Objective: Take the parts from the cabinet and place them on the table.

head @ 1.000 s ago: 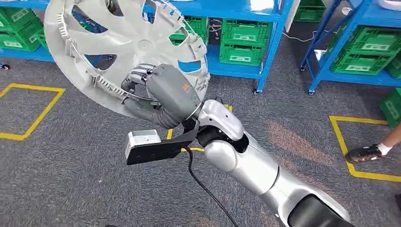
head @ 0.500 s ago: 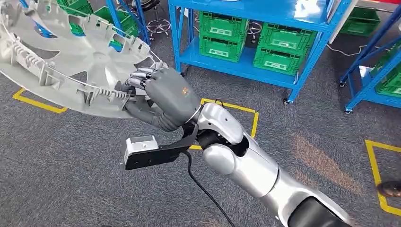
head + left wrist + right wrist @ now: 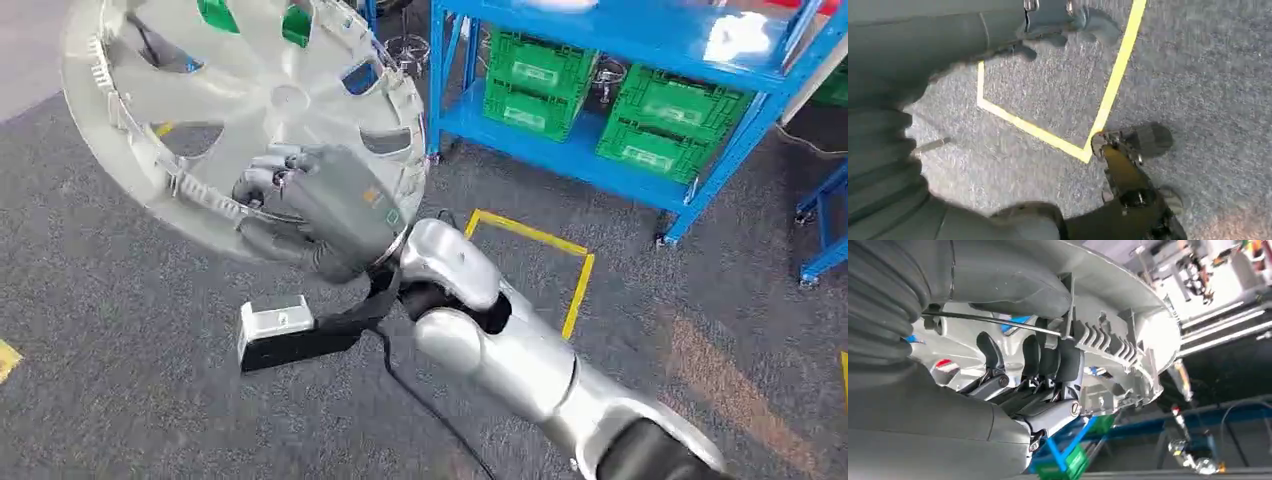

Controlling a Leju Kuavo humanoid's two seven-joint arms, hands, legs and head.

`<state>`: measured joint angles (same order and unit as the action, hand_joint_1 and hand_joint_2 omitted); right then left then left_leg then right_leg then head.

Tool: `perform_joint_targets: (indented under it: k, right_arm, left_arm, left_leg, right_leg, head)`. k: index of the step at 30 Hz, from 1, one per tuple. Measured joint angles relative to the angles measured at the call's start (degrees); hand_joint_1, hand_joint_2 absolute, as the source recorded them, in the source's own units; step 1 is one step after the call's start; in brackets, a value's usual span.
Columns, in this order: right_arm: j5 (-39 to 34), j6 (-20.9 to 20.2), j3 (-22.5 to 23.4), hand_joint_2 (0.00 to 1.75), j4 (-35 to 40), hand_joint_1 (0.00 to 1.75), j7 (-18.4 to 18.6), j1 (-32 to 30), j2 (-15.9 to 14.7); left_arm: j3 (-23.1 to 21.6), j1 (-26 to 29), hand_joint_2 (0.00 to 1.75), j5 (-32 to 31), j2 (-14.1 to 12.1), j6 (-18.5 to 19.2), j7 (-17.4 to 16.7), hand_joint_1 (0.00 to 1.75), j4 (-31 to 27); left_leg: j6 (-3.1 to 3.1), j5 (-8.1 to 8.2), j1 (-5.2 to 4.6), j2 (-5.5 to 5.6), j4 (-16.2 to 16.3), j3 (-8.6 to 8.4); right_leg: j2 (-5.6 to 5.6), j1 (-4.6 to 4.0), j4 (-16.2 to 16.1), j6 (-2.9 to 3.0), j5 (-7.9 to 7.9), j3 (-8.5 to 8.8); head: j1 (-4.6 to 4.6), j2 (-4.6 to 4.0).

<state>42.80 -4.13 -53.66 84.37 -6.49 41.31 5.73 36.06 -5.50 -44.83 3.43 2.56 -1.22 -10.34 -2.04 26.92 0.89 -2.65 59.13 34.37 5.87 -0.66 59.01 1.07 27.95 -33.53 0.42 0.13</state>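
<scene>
A large silver wheel cover [image 3: 270,100] with spokes and a ribbed rim is held up in front of me, tilted, at the upper left of the head view. My right hand [image 3: 335,205] grips its lower rim, the silver arm reaching in from the lower right. In the right wrist view the dark fingers [image 3: 1048,360] curl over the clip-lined rim of the wheel cover [image 3: 1128,295] while the thick thumb presses from the other side. My left hand [image 3: 888,125] hangs over the grey carpet with its fingers apart and nothing in it.
A blue shelf rack [image 3: 640,40] with green crates [image 3: 535,75] stands at the upper right. Yellow tape [image 3: 578,275] marks a square on the grey carpet in front of it. Another blue rack leg [image 3: 825,260] is at the right edge.
The whole picture has shifted as the camera turned; the blue rack now sits further right. The wheel cover has tipped from lying flatter to more upright. My right hand keeps its grip.
</scene>
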Motion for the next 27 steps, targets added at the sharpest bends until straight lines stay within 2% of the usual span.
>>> perform_joint_targets:
  k: [1, 2, 3, 4, 5, 6, 7, 8, 9, 10, 11, 12, 13, 15, 16, 17, 18, 19, 20, 21, 22, 23, 24, 25, 26, 27]
  right_arm:
    - [0.0, 0.0, 0.0, 1.75, 0.0, 1.75, -0.1, 0.0, 0.0]
    - [0.1, 0.0, 0.0, 1.75, 0.0, 1.75, -0.4, 0.0, 0.1]
    - [0.0, 0.0, 0.0, 1.75, 0.0, 1.75, -0.6, 0.1, 0.2]
    - [0.0, 0.0, 0.0, 1.75, 0.0, 1.75, -0.9, 0.1, 0.2]
    - [0.1, 0.1, 0.0, 1.75, 0.0, 1.75, -1.0, 0.1, 0.1]
    - [0.1, 0.1, 0.0, 1.75, -0.1, 1.75, -1.2, -0.1, 0.1]
    - [0.1, 0.1, -0.1, 1.75, -0.2, 1.75, -1.4, -0.1, 0.1]
    - [0.2, 0.1, -0.2, 1.75, -0.2, 1.75, -1.4, -0.2, 0.1]
    - [0.2, 0.1, -0.2, 1.75, -0.2, 1.75, -1.4, -0.2, 0.1]
    - [0.2, 0.1, -0.4, 1.75, -0.2, 1.75, -1.6, -0.2, 0.2]
    - [0.2, 0.0, -0.5, 1.75, -0.2, 1.75, -1.7, -0.2, 0.4]
    - [0.2, 0.0, -0.6, 1.75, -0.2, 1.75, -1.8, -0.2, 0.5]
    - [0.2, 0.0, -0.6, 1.75, -0.2, 1.75, -1.9, -0.1, 0.6]
    - [0.3, -0.1, -0.8, 1.75, -0.2, 1.75, -2.0, 0.0, 0.9]
    - [0.3, -0.2, -0.9, 1.75, -0.2, 1.75, -2.1, 0.0, 1.1]
    - [0.3, -0.3, -1.0, 1.75, -0.2, 1.75, -2.1, 0.2, 1.5]
    - [0.3, -0.5, -1.0, 1.75, -0.2, 1.75, -2.1, 0.4, 1.9]
    - [0.3, -0.7, -1.1, 1.75, -0.2, 1.75, -2.1, 0.6, 2.2]
    - [0.2, -0.9, -1.1, 1.75, -0.2, 1.75, -2.1, 0.8, 2.2]
    - [0.2, -1.0, -1.1, 1.75, -0.2, 1.75, -2.0, 0.7, 2.2]
    - [0.2, -1.0, -1.2, 1.75, -0.2, 1.75, -2.0, 0.7, 2.2]
    - [0.0, -1.1, -1.2, 1.75, -0.2, 1.75, -2.0, 0.7, 2.2]
    - [0.0, -1.2, -1.2, 1.75, -0.2, 1.75, -1.9, 0.7, 2.2]
    - [0.0, -1.4, -1.3, 1.75, -0.2, 1.75, -1.8, 0.7, 2.2]
    - [0.0, -1.5, -1.3, 1.75, -0.2, 1.75, -1.5, 0.8, 2.3]
    - [0.0, -1.7, -1.3, 1.75, -0.2, 1.75, -1.3, 0.9, 2.3]
  left_arm:
    - [0.0, 0.1, 1.75, 0.0, 0.0, 0.0, 0.0, 0.0, 0.0]
    - [0.1, 0.1, 1.75, 0.0, 0.0, 0.0, -0.1, 0.0, 0.0]
    - [0.4, 0.1, 1.75, 0.1, 0.1, 0.0, -0.1, 0.0, 0.0]
    - [0.5, 0.0, 1.75, 0.2, 0.1, -0.1, -0.2, 0.0, 0.0]
    - [0.6, -0.2, 1.75, 0.2, 0.1, -0.1, -0.2, 0.0, 0.0]
    - [0.8, -0.3, 1.75, 0.2, 0.1, -0.2, -0.2, 0.0, 0.0]
    - [0.9, -0.3, 1.75, 0.3, 0.1, -0.3, -0.2, 0.0, 0.0]
    - [1.0, -0.3, 1.75, 0.4, 0.1, -0.5, -0.2, 0.0, 0.0]
    - [1.0, -0.2, 1.75, 0.7, 0.1, -0.5, -0.2, 0.0, 0.0]
    - [1.3, -0.1, 1.75, 0.9, 0.2, -0.6, -0.2, 0.0, 0.0]
    - [1.4, -0.1, 1.75, 0.9, 0.2, -0.6, -0.2, 0.0, 0.0]
    - [1.4, -0.1, 1.75, 1.1, 0.3, -0.7, -0.2, 0.0, 0.0]
    - [1.4, -0.2, 1.75, 1.1, 0.4, -0.7, -0.2, 0.0, 0.0]
    - [1.7, 0.1, 1.75, 1.2, 0.3, -0.9, -0.2, 0.0, 0.0]
    - [1.9, 0.4, 1.75, 1.2, 0.4, -0.9, -0.2, 0.0, 0.0]
    - [2.2, 0.6, 1.75, 1.2, 0.3, -0.9, -0.2, 0.0, 0.1]
    - [2.3, 0.8, 1.75, 1.2, 0.3, -0.9, -0.2, 0.0, 0.1]
    - [2.3, 0.7, 1.75, 1.2, 0.4, -0.9, -0.2, 0.0, 0.2]
    - [2.3, 0.6, 1.75, 1.2, 0.4, -0.9, -0.1, 0.0, 0.2]
    - [2.3, 0.5, 1.75, 1.2, 0.4, -0.9, -0.1, 0.0, 0.2]
    - [2.4, 0.5, 1.75, 1.2, 0.4, -0.9, -0.1, 0.0, 0.2]
    - [2.4, 0.5, 1.75, 1.2, 0.4, -0.9, 0.0, 0.0, 0.2]
    - [2.4, 0.7, 1.75, 1.2, 0.4, -0.9, 0.0, 0.0, 0.2]
    - [2.4, 0.8, 1.75, 1.2, 0.4, -0.9, 0.0, 0.0, 0.2]
    - [2.4, 0.8, 1.75, 1.1, 0.4, -0.9, 0.0, 0.0, 0.2]
    - [2.4, 0.7, 1.75, 0.9, 0.3, -0.9, 0.1, 0.0, 0.2]
  left_leg:
    - [0.27, -0.1, -0.04, 0.56, 0.0, 0.23]
    - [0.8, -0.43, 0.21, 1.11, -0.4, 0.11]
    - [1.18, -0.68, 0.38, 1.6, -0.5, 0.15]
    - [1.5, -0.88, 0.48, 2.04, -0.5, 0.34]
    - [1.69, -1.0, 0.51, 2.57, -0.5, 0.51]
    - [1.81, -1.09, 0.49, 3.32, -0.5, 0.72]
    - [1.79, -1.18, 0.46, 4.06, -0.4, 0.91]
    - [1.74, -1.24, 0.47, 4.76, -0.3, 1.05]
    - [1.63, -1.31, 0.51, 5.71, -0.2, 1.12]
    - [1.54, -1.36, 0.55, 6.52, -0.1, 1.14]
    - [1.37, -1.43, 0.6, 7.42, 0.0, 1.14]
    - [1.14, -1.53, 0.72, 8.25, 0.0, 1.23]
    - [0.64, -1.68, 0.51, 8.8, 0.1, 1.6]
    - [-0.32, -2.25, 0.89, 10.03, -0.2, 2.12]
    - [-0.84, -2.6, 1.08, 10.55, -0.7, 2.14]
    - [-1.3, -2.84, 1.08, 11.18, -1.0, 2.27]
    - [-1.23, -2.5, 1.13, 9.15, -0.4, 2.64]
    - [-1.3, -1.07, 0.66, 5.74, 1.4, 3.51]
    - [-1.51, 1.31, 0.63, 3.99, 5.4, 5.34]
    - [-1.67, 3.66, 0.67, 3.37, 10.3, 7.52]
    - [-1.82, 5.38, 0.67, 3.2, 14.8, 9.47]
    - [-1.94, 5.85, 0.68, 3.17, 17.1, 10.37]
    - [-2.01, 5.14, 0.69, 3.11, 16.6, 9.77]
    - [-2.04, 3.4, 0.71, 2.85, 13.5, 7.8]
    - [-2.09, 1.34, 0.75, 2.27, 8.7, 5.02]
    - [-2.15, -0.73, 0.8, 0.62, 2.9, 1.53]
  right_leg:
    - [0.42, -0.04, -0.1, -0.21, -0.06, 0.06]
    - [0.73, 0.04, 0.0, -0.63, 0.19, -0.03]
    - [-1.74, 0.52, 1.0, -1.12, 1.1, -0.26]
    - [-4.12, 0.58, 3.9, -1.34, 3.18, -1.47]
    - [-5.17, 0.62, 7.9, -1.51, 5.42, -3.21]
    - [-5.57, 0.65, 13.2, -1.64, 7.79, -5.63]
    - [-5.65, 0.66, 16.9, -1.67, 9.05, -7.37]
    - [-5.69, 0.67, 18.3, -1.68, 8.98, -8.09]
    - [-5.77, 0.73, 16.7, -1.56, 7.37, -7.26]
    - [-5.93, 0.79, 12.9, -1.39, 5.08, -5.32]
    - [-6.63, 0.89, 7.4, -1.17, 2.36, -2.46]
    - [-8.88, 1.11, 1.9, -0.89, 0.45, 0.3]
    - [-10.85, 1.11, 0.6, -0.83, 1.38, 0.79]
    - [-9.49, 0.68, 0.5, -0.6, 0.96, 0.43]
    - [-9.05, 0.52, 0.5, -0.25, 0.81, 0.43]
    - [-8.32, 0.84, -0.2, 0.33, 0.37, 0.59]
    - [-7.36, 1.07, -0.7, 0.74, -0.06, 0.82]
    - [-6.91, 1.01, -0.9, 1.21, -0.16, 0.87]
    - [-6.06, 0.87, -0.9, 1.36, -0.19, 0.81]
    - [-5.11, 0.68, -0.9, 1.42, -0.17, 0.79]
    - [-4.18, 0.58, -0.9, 1.51, -0.11, 0.7]
    - [-3.38, 0.55, -0.9, 1.52, -0.11, 0.63]
    - [-2.62, 0.55, -0.8, 1.51, -0.11, 0.63]
    - [-1.86, 0.57, -0.8, 1.46, -0.08, 0.64]
    - [-1.18, 0.6, -0.6, 1.31, 0.02, 0.65]
    - [-0.53, 0.66, -0.3, 0.97, 0.24, 0.64]
  head:
    - [0.09, 0.0]
    - [0.02, 0.0]
    - [0.08, 0.0]
    - [0.09, 0.0]
    - [0.22, 0.0]
    - [0.24, 0.0]
    - [0.21, 0.0]
    - [0.22, 0.0]
    - [0.24, 0.0]
    - [0.22, 0.0]
    - [0.24, 0.0]
    - [0.22, 0.0]
    - [0.13, 0.0]
    - [0.19, 0.0]
    - [0.3, 0.0]
    - [0.22, 0.0]
    - [0.26, 0.0]
    - [-0.33, 0.0]
    - [-0.37, 0.0]
    - [-0.35, 0.02]
    - [-0.35, 0.02]
    - [-0.35, 0.0]
    - [-0.37, 0.0]
    - [-0.35, 0.0]
    - [-0.37, 0.0]
    - [-0.35, 0.02]
